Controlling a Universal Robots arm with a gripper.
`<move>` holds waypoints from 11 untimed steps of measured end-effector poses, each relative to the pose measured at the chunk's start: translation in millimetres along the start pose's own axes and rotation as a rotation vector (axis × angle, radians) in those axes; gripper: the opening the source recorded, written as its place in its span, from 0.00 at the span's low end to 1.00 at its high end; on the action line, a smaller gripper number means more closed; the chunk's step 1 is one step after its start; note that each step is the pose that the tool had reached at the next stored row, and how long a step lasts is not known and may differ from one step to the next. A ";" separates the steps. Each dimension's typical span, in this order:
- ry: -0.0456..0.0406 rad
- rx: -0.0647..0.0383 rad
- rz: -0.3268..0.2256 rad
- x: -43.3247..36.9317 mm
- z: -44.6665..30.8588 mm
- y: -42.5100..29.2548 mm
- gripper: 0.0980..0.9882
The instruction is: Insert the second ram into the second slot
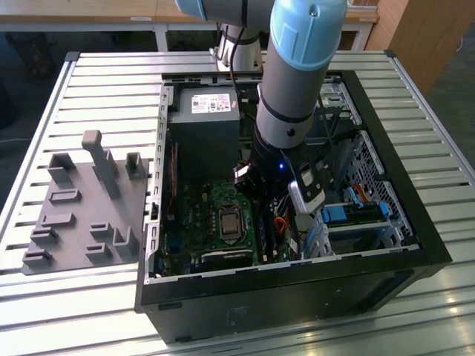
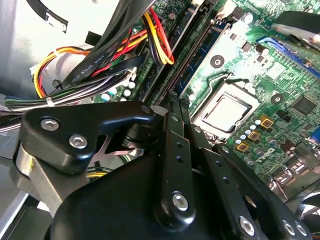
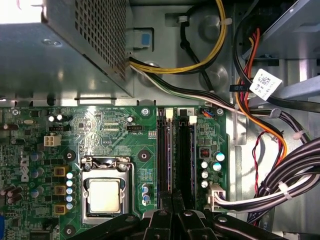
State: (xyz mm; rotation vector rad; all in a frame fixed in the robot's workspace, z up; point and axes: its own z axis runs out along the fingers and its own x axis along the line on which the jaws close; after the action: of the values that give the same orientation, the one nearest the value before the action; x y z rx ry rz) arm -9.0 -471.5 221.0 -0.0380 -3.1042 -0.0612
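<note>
In the first wrist view a thin blue stick, the second ram point(image 3: 169, 155), stands on edge along a black memory slot point(image 3: 162, 155) of the green motherboard point(image 3: 105, 130). It runs straight out from under my fingertips. My gripper point(image 3: 172, 196) is shut at its top edge, fingers pressed close together. The second wrist view shows the same shut gripper point(image 2: 172, 102) low over the slots. In the exterior view the gripper point(image 1: 261, 194) is deep inside the open computer case point(image 1: 415, 245). Another blue strip point(image 3: 194, 155) lines the neighbouring slot.
The processor socket point(image 3: 105, 192) lies beside the slots and the metal power supply point(image 3: 65, 45) beyond them. Cable bundles point(image 3: 290, 165) hang close on the other side. On the slatted table, a grey holder fixture point(image 1: 82, 208) sits at the exterior view's left.
</note>
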 end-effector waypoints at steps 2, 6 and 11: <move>0.0000 0.000 0.001 0.0 0.0 -0.2 0.02; 0.0000 0.000 0.001 0.0 0.1 -0.3 0.02; 0.0000 0.000 0.001 -0.1 1.6 -0.3 0.02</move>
State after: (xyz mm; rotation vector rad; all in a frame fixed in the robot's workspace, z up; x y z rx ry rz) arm -9.0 -471.8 219.4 -0.0395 -3.1042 -0.0611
